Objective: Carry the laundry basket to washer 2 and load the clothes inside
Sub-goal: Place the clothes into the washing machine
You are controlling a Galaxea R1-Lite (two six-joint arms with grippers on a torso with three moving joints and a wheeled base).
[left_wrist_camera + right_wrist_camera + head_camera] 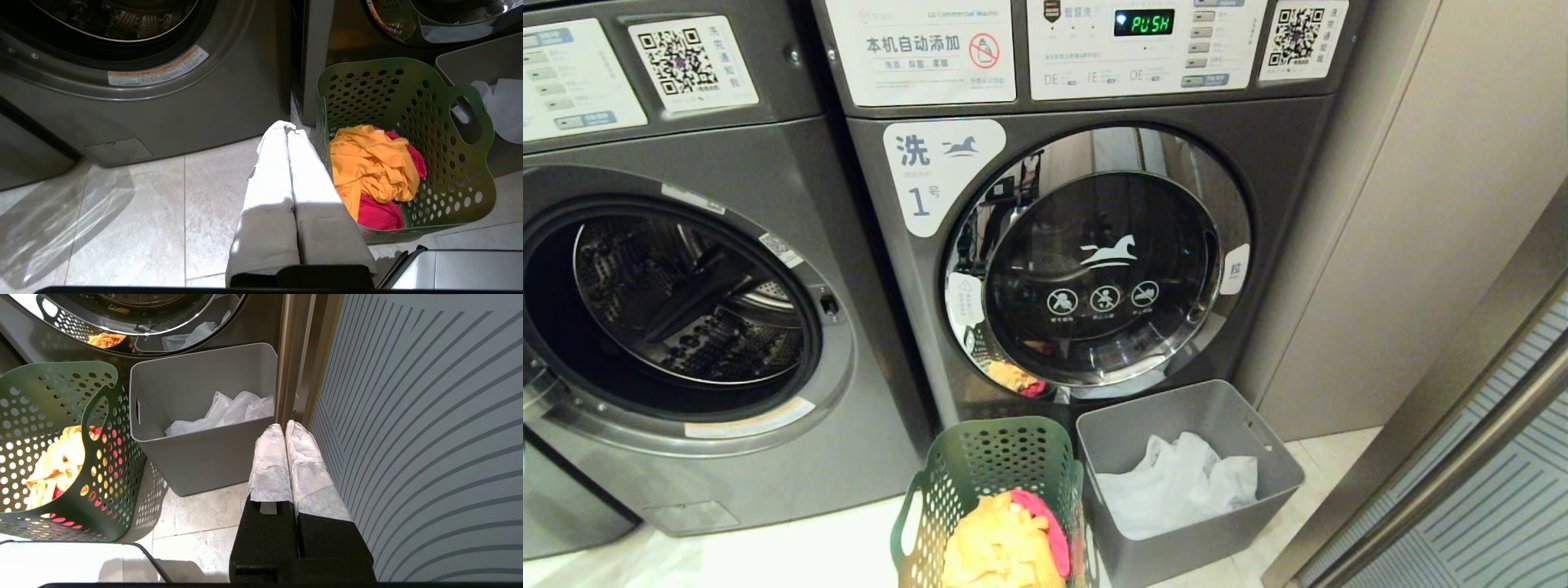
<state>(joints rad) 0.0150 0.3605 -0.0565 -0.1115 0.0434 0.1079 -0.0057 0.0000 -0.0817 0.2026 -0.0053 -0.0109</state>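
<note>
Notably, the laundry basket [988, 490] stood on the floor with the clothes [1005, 543] inside; left gripper [287, 127] and right gripper [284, 425] hung closed, empty.

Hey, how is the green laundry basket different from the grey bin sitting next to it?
The laundry basket is dark green with walls full of round holes; the grey bin has plain solid walls. The laundry basket holds clothes, yellow and pink-red, while the grey bin holds only crumpled white material. Both stand upright on the tiled floor in front of the washer marked 1, side by side.
</note>
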